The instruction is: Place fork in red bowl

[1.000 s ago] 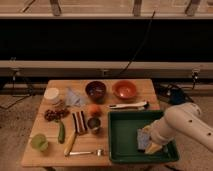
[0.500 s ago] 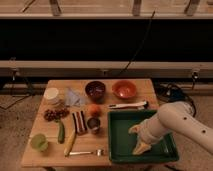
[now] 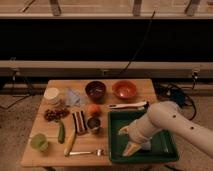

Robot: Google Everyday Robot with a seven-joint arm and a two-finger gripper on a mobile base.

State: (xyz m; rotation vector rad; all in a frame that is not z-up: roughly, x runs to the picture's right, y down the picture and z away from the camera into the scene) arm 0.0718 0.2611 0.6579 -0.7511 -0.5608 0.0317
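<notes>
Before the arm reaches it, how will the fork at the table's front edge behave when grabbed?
The fork looks thin and metallic, so probably stiff and light. Lying flat on the table, it may skid rather than roll and be awkward to pinch. The gripper, open above the green tray, is well away from it.

- This looks like a robot test lab, not a home or a kitchen.
- One small wooden surface (image 3: 147, 92) stands alone on a speckled floor (image 3: 15, 107), in front of a long dark wall with pale rails (image 3: 75, 65) running across it.
- A black cable (image 3: 142, 40) hangs down that wall, and more cables (image 3: 175, 92) lie tangled on the floor past the surface's right edge.
- The robot's pale hand (image 3: 128, 139), fingers spread, hangs over a green tray (image 3: 167, 147) at the surface's front right corner.
</notes>
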